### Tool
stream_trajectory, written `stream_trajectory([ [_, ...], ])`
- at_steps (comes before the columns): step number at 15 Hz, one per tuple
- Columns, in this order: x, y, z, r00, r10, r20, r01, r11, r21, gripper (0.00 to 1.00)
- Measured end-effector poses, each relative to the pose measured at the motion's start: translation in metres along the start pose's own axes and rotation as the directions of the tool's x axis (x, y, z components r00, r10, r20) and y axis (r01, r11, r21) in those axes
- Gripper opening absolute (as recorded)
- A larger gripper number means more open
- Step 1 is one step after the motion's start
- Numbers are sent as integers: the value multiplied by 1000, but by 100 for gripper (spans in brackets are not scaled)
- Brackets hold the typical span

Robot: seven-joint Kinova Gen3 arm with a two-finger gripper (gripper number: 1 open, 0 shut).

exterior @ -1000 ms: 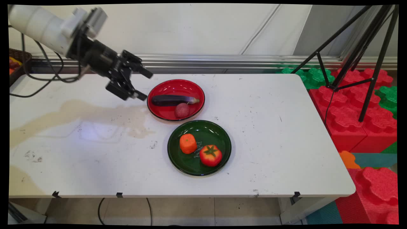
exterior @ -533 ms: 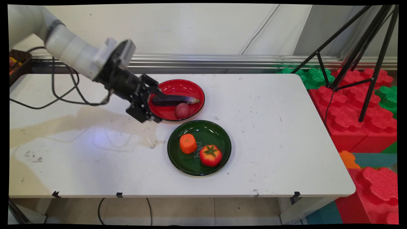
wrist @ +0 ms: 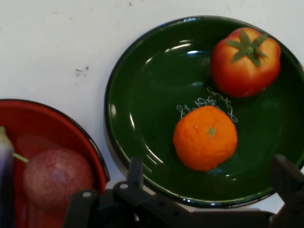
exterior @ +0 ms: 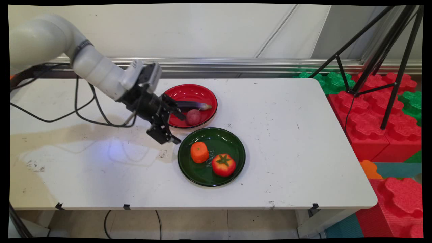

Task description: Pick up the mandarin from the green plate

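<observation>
Now jaws (exterior: 179, 130) spread apart, empty, near green plate (exterior: 236, 143) with orange (exterior: 199, 152), tomato (exterior: 223, 165).

Main view looks down across the whole table (exterior: 303, 141); hand view looks closely down on both plates.

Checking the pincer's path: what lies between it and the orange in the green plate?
Only the green plate's near rim and bare glazed floor separate the open pincer from the orange, as the hand view shows.

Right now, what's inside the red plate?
In the red plate: a purple eggplant and a round reddish fruit. The gripper covers the plate's left part.
</observation>
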Motion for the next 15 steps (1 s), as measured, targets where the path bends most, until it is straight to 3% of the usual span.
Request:
stream_trajectory([
  [15,1,10,76,997,17,71,-15,999,-30,100],
])
